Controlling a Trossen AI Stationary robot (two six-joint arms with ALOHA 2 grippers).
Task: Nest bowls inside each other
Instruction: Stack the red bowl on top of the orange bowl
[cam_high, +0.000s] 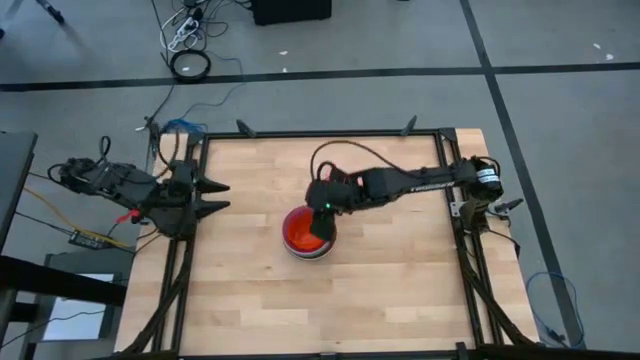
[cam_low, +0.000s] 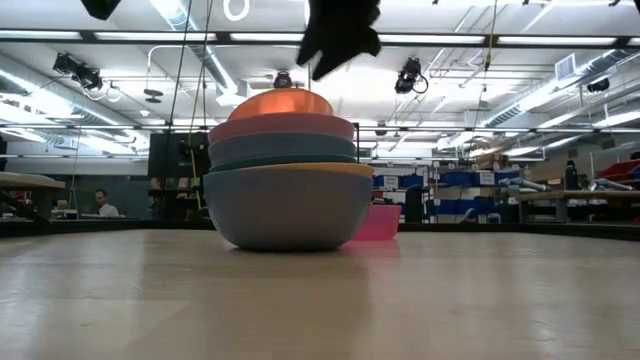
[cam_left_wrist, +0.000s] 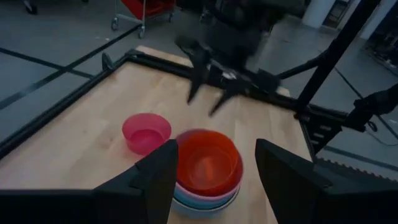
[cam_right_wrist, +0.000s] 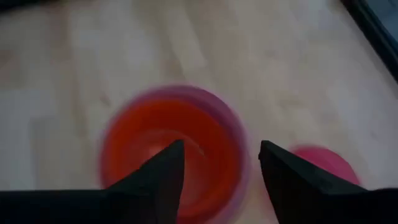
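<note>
I had my right tool (cam_high: 320, 228) released above the centre stack (cam_high: 308, 235), red bowl (cam_left_wrist: 208, 163) nested; next, the magenta bowl (cam_left_wrist: 145, 132) needed grasping.

Lone bowl (cam_left_wrist: 145, 132) beside nested stack (cam_left_wrist: 207, 171)

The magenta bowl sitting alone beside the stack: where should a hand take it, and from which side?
Probably by the rim. The magenta bowl sits upright and open, so one finger could go inside and one outside the thin wall, coming down from above. Pick the rim portion facing away from the stack of bowls, which stands close beside it. The right hand, open above the stack, looks nearest.
</note>
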